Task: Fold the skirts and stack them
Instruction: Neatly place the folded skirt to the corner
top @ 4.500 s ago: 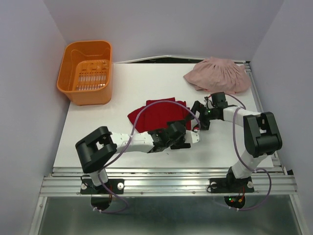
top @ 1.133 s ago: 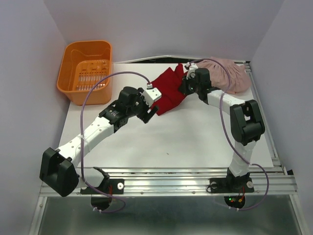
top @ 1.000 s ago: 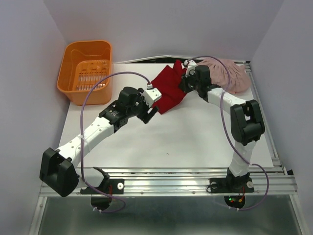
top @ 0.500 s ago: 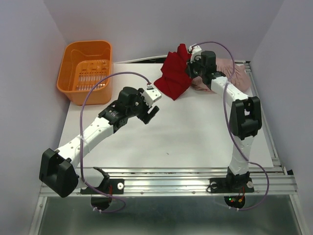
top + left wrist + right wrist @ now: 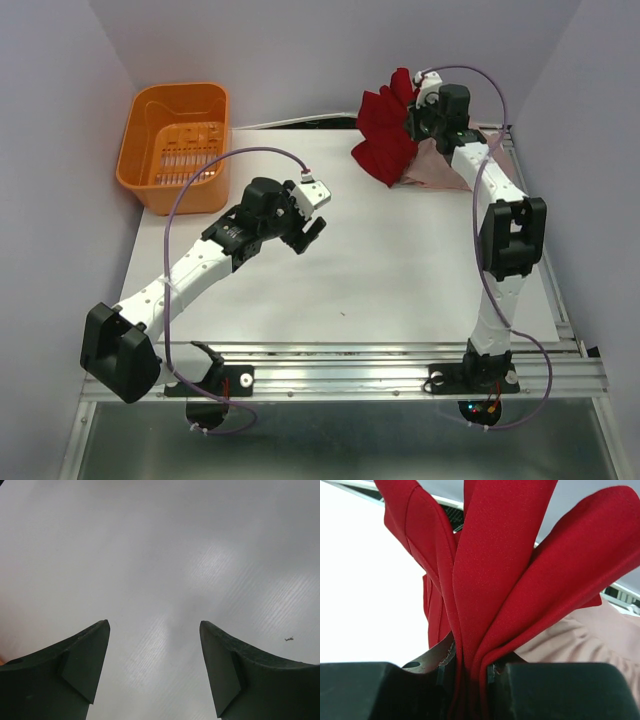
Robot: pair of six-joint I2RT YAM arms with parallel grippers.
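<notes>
A white surface [image 5: 400,270] between pale walls [image 5: 330,50]. The right hand [image 5: 470,672] grips the red skirt [image 5: 385,135] above the pink skirt [image 5: 436,168]; the left hand [image 5: 154,626] is wide, empty.

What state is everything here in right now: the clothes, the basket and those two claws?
red skirt: bunched, lifted off the table, hanging from the right gripper.
pink skirt: folded, on the table's far right corner.
orange basket: upright, empty.
left gripper: open, holding nothing.
right gripper: shut on the red skirt.
</notes>
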